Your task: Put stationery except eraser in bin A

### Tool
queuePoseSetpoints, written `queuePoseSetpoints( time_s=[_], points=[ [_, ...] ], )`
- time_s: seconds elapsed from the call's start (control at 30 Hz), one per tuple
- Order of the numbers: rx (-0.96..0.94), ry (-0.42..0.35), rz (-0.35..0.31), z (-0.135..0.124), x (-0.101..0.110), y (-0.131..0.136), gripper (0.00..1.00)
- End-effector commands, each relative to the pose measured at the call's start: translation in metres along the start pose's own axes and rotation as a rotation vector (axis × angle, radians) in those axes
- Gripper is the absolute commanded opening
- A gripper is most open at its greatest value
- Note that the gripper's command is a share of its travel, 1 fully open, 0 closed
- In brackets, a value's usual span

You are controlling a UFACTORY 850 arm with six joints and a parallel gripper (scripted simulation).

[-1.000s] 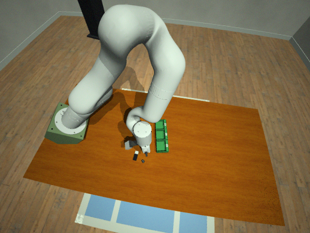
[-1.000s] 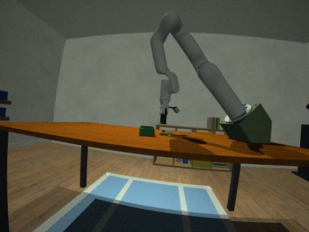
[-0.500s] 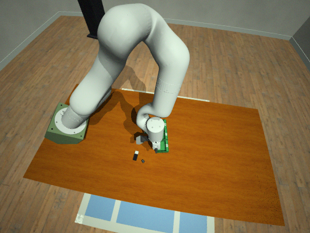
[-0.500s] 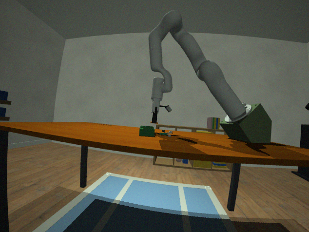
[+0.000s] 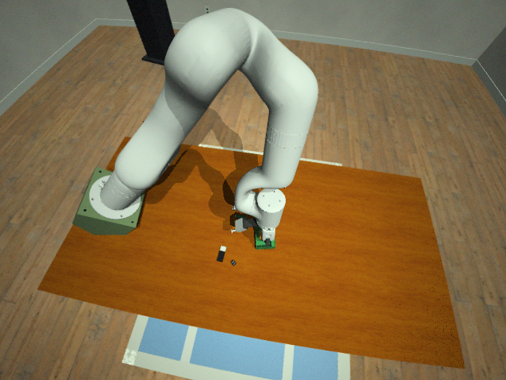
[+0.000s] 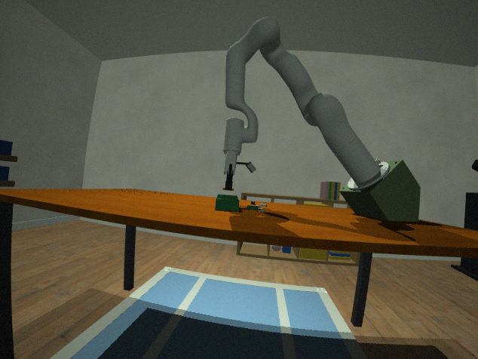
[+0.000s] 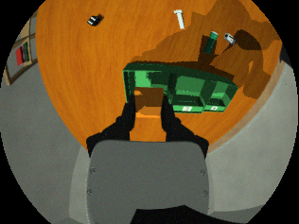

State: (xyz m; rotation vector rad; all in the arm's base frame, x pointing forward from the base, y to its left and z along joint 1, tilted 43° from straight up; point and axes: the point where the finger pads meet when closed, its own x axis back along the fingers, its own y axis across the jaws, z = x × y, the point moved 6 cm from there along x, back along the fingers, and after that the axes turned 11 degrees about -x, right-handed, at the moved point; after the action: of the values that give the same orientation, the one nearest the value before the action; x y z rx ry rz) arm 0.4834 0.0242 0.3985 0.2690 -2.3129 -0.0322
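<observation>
My gripper (image 5: 267,239) (image 6: 229,184) (image 7: 149,102) is shut on a small orange-brown block (image 7: 149,100) (image 6: 228,188). It holds the block in the air, right above the end compartment of a green row of bins (image 5: 259,245) (image 6: 227,202) (image 7: 188,84) in the middle of the table. The bins' small white labels are too small to read. A black and white bar (image 5: 221,253) and a small black clip (image 5: 233,263) (image 7: 95,20) lie on the table near the bins.
A white screw (image 7: 180,19), a green item (image 7: 211,43) (image 6: 253,207) and a small grey item (image 7: 229,39) (image 6: 263,204) lie in the arm's shadow beyond the bins. The arm's green base (image 5: 108,208) (image 6: 386,193) stands at the table's edge.
</observation>
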Motion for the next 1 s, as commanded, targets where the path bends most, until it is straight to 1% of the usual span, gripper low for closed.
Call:
queuePoseSetpoints(
  time_s=[0.0, 0.27, 0.47, 0.53, 0.97],
  points=[
    [-0.002, 0.016, -0.005, -0.002, 0.0, 0.0, 0.0],
    [-0.002, 0.016, -0.005, 0.002, 0.0, -0.002, 0.0],
    [-0.002, 0.016, -0.005, 0.002, -0.012, -0.002, 0.0],
    [-0.002, 0.016, -0.005, 0.002, -0.012, -0.002, 0.0],
    [-0.002, 0.016, -0.005, 0.002, -0.037, -0.002, 0.0]
  ],
)
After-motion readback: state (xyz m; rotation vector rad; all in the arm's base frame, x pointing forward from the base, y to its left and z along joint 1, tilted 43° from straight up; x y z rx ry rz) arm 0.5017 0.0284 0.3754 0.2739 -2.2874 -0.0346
